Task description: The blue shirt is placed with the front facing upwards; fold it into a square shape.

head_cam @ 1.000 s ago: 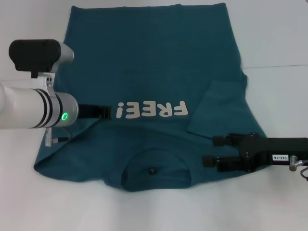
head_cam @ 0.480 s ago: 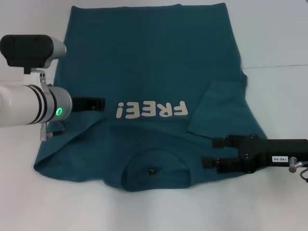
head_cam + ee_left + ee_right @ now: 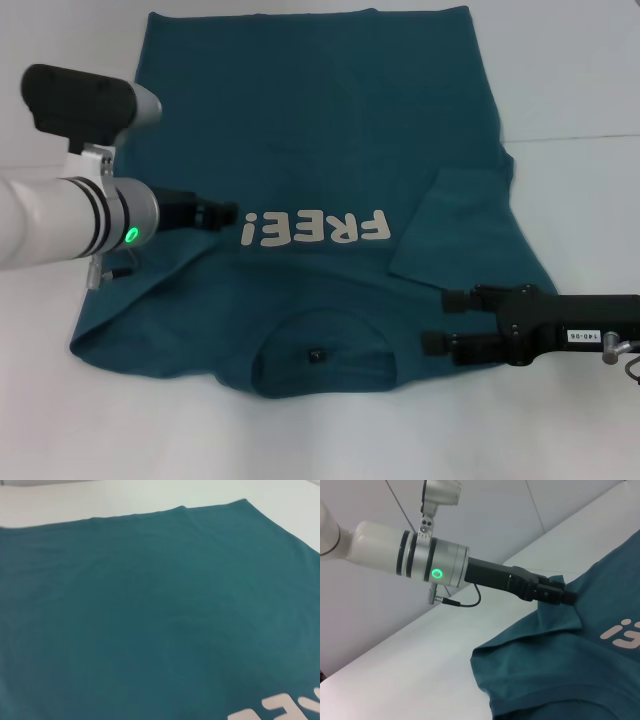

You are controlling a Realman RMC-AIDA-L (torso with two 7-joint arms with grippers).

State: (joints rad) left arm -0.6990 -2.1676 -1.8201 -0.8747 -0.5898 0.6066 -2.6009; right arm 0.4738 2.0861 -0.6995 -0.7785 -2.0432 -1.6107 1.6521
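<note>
left gripper (image 3: pixel 225 213) is opening above the blue shirt (image 3: pixel 320 120), just beside the "!" end of the white "free!" lettering (image 3: pixel 313 229); right gripper (image 3: pixel 443 320) hovers with its fingers apart over the shoulder on the far side of the lettering, grasping nothing. the shirt lies front-up and mostly flat on the white table (image 3: pixel 570 70), collar (image 3: pixel 320 352) nearest the robot, one sleeve (image 3: pixel 450 225) already folded in toward the lettering. judged soft, light, limp matte cotton knit that will drape and crease, so best held at edges or corners.
</note>
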